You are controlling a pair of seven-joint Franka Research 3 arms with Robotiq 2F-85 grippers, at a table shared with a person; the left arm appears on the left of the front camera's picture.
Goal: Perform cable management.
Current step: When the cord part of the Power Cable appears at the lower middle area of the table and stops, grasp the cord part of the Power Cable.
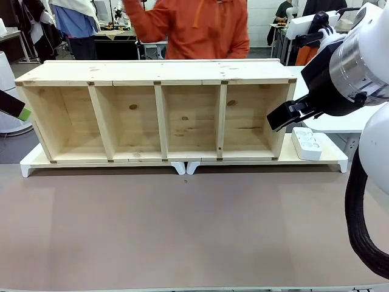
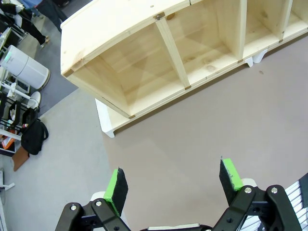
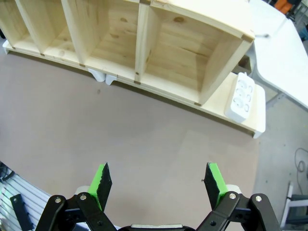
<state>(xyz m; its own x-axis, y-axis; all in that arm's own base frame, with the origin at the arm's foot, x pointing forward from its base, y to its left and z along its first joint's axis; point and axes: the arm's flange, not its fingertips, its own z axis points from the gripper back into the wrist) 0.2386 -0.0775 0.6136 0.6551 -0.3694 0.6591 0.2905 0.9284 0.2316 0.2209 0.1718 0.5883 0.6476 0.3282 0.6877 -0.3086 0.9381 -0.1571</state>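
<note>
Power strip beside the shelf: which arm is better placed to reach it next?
Right, probably. The right end effector hangs open near the power strip, by the right end of the shelf; the left end effector, also open, sits off the opposite end.

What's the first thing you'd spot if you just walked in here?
The long wooden shelf with four open boxes, lying across the far side of the brown table. Behind it stands a person in a bright orange top, and a white power strip sits by the shelf's right end.
</note>
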